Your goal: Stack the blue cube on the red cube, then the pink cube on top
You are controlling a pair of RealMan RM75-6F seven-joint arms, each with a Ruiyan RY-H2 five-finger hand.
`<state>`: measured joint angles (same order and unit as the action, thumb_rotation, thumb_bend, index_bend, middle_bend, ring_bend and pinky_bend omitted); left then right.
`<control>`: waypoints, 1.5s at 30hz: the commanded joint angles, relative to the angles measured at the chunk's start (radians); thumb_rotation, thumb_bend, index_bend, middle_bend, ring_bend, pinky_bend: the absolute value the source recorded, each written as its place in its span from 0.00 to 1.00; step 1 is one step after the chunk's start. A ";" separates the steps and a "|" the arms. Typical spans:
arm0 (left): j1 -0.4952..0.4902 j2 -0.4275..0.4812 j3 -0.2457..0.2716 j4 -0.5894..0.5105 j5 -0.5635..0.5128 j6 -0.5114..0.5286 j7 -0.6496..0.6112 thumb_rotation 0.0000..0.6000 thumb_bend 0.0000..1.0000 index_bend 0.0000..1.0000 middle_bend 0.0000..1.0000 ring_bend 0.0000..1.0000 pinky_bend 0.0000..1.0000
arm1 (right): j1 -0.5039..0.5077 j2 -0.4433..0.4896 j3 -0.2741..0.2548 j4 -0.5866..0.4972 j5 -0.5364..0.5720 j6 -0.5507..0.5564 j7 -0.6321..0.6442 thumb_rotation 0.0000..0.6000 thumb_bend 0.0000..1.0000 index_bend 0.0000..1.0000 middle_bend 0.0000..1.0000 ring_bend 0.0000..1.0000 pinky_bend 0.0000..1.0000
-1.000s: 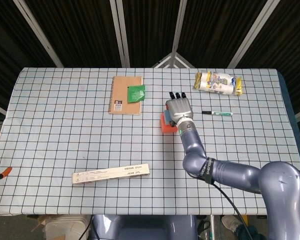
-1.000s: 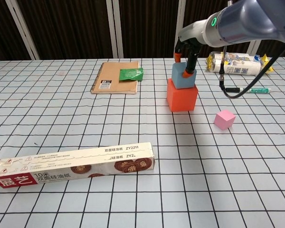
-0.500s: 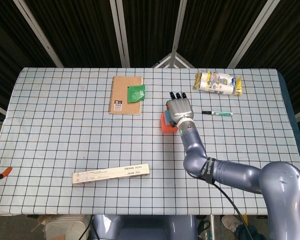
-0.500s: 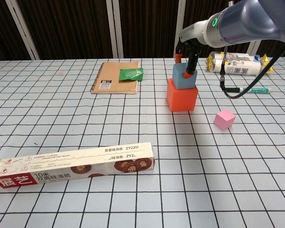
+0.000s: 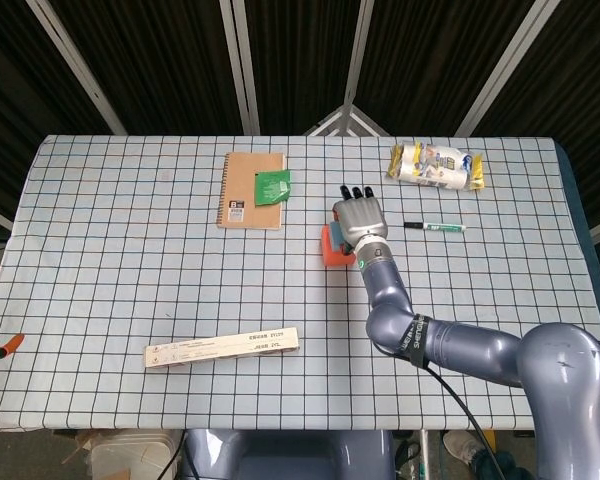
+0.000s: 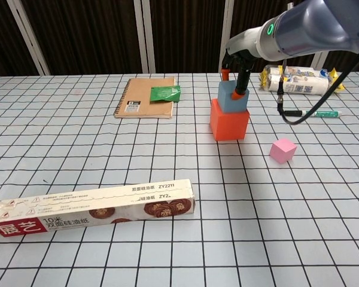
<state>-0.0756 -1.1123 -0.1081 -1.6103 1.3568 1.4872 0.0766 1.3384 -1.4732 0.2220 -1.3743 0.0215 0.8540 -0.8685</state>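
Observation:
The red cube (image 6: 229, 124) stands on the checked table, and the blue cube (image 6: 232, 98) sits on top of it. My right hand (image 6: 234, 69) comes down from above and grips the blue cube, with orange-tipped fingers (image 6: 241, 88) against its front and back. In the head view the right hand (image 5: 358, 220) covers the blue cube, and only the left part of the red cube (image 5: 327, 247) shows. The pink cube (image 6: 282, 150) lies alone on the table, right of the stack and nearer to me. My left hand's fingertips show at the left edge of the head view.
A brown notebook (image 6: 145, 97) with a green packet (image 6: 166, 92) lies left of the stack. A long baking-paper box (image 6: 93, 208) is at the near left. A marker (image 6: 323, 113) and a snack bag (image 6: 296, 81) lie at the far right.
The right hand and the blue cube have edged very slightly right on the red cube. Nothing else has moved.

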 commanded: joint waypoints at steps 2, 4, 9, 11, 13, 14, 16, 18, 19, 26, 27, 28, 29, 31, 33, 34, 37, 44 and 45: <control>-0.001 0.000 0.000 0.000 0.000 -0.001 0.002 1.00 0.11 0.03 0.00 0.00 0.00 | 0.001 0.005 -0.001 -0.005 0.003 -0.003 -0.005 1.00 0.34 0.37 0.00 0.04 0.00; -0.001 -0.001 0.001 0.000 0.001 -0.002 0.003 1.00 0.11 0.03 0.00 0.00 0.00 | 0.001 0.007 -0.001 -0.008 0.005 -0.005 -0.005 1.00 0.33 0.34 0.00 0.04 0.00; 0.000 -0.001 0.000 -0.001 0.000 0.000 0.002 1.00 0.11 0.04 0.00 0.00 0.00 | 0.002 0.012 -0.005 -0.013 0.008 -0.010 -0.008 1.00 0.31 0.30 0.00 0.04 0.00; 0.000 0.000 0.000 -0.001 0.000 0.001 0.001 1.00 0.11 0.04 0.00 0.00 0.00 | 0.003 0.013 -0.008 -0.014 0.014 -0.013 -0.014 1.00 0.31 0.27 0.00 0.03 0.00; 0.000 0.000 0.000 -0.001 0.000 0.001 0.001 1.00 0.11 0.04 0.00 0.00 0.00 | 0.006 0.016 -0.012 -0.016 0.021 -0.016 -0.020 1.00 0.31 0.25 0.00 0.03 0.00; 0.000 0.000 0.000 -0.001 0.001 0.000 0.001 1.00 0.11 0.04 0.00 0.00 0.00 | 0.008 0.017 -0.014 -0.018 0.026 -0.018 -0.024 1.00 0.31 0.24 0.00 0.03 0.00; 0.000 0.000 0.001 0.000 0.002 0.000 0.001 1.00 0.11 0.04 0.00 0.00 0.00 | 0.011 0.020 -0.015 -0.021 0.034 -0.021 -0.029 1.00 0.31 0.22 0.00 0.03 0.00; 0.000 0.000 0.000 0.000 0.001 0.000 0.001 1.00 0.11 0.04 0.00 0.00 0.00 | 0.014 0.024 -0.019 -0.025 0.043 -0.023 -0.035 1.00 0.31 0.18 0.00 0.02 0.00; 0.000 0.000 0.000 0.000 0.001 0.000 0.000 1.00 0.11 0.04 0.00 0.00 0.00 | 0.016 0.026 -0.021 -0.027 0.048 -0.024 -0.039 1.00 0.31 0.17 0.00 0.02 0.00; -0.002 0.000 0.000 0.002 0.000 -0.005 0.000 1.00 0.11 0.04 0.00 0.00 0.00 | 0.003 0.070 -0.038 -0.081 0.036 -0.003 -0.038 1.00 0.31 0.15 0.00 0.02 0.00; -0.003 0.000 0.000 0.002 0.000 -0.006 0.001 1.00 0.11 0.04 0.00 0.00 0.00 | -0.004 0.086 -0.041 -0.101 0.031 0.005 -0.034 1.00 0.31 0.15 0.00 0.02 0.00; -0.004 0.000 0.001 0.002 0.001 -0.007 0.002 1.00 0.11 0.04 0.00 0.00 0.00 | -0.012 0.101 -0.043 -0.118 0.026 0.011 -0.027 1.00 0.31 0.15 0.00 0.02 0.00; -0.005 -0.001 0.001 0.002 0.002 -0.008 0.003 1.00 0.11 0.04 0.00 0.00 0.00 | -0.023 0.119 -0.046 -0.135 0.020 0.019 -0.018 1.00 0.31 0.15 0.00 0.02 0.00; -0.005 -0.001 0.003 0.000 0.005 -0.008 0.004 1.00 0.11 0.04 0.00 0.00 0.00 | -0.042 0.147 -0.053 -0.162 0.006 0.031 -0.003 1.00 0.31 0.15 0.00 0.02 0.00; -0.004 -0.001 0.005 -0.002 0.010 -0.005 0.004 1.00 0.11 0.04 0.00 0.00 0.00 | -0.069 0.182 -0.063 -0.197 -0.016 0.046 0.018 1.00 0.31 0.15 0.00 0.02 0.00; -0.003 0.000 0.006 -0.003 0.013 -0.003 0.004 1.00 0.11 0.04 0.00 0.00 0.00 | -0.083 0.200 -0.070 -0.215 -0.028 0.052 0.028 1.00 0.31 0.15 0.00 0.02 0.00; 0.000 0.001 0.010 -0.006 0.020 0.002 0.001 1.00 0.11 0.05 0.00 0.00 0.00 | -0.122 0.247 -0.085 -0.265 -0.064 0.071 0.058 1.00 0.31 0.15 0.00 0.02 0.00; 0.004 0.007 0.015 -0.006 0.036 0.008 -0.016 1.00 0.11 0.05 0.00 0.00 0.00 | -0.214 0.341 -0.138 -0.374 -0.171 0.107 0.114 1.00 0.31 0.20 0.00 0.01 0.00; 0.004 0.007 0.016 -0.006 0.038 0.008 -0.018 1.00 0.11 0.05 0.00 0.00 0.00 | -0.230 0.349 -0.144 -0.391 -0.203 0.110 0.127 1.00 0.31 0.21 0.00 0.01 0.00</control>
<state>-0.0720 -1.1055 -0.0923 -1.6168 1.3940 1.4953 0.0593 1.1409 -1.1459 0.0954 -1.7312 -0.1326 0.9515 -0.7684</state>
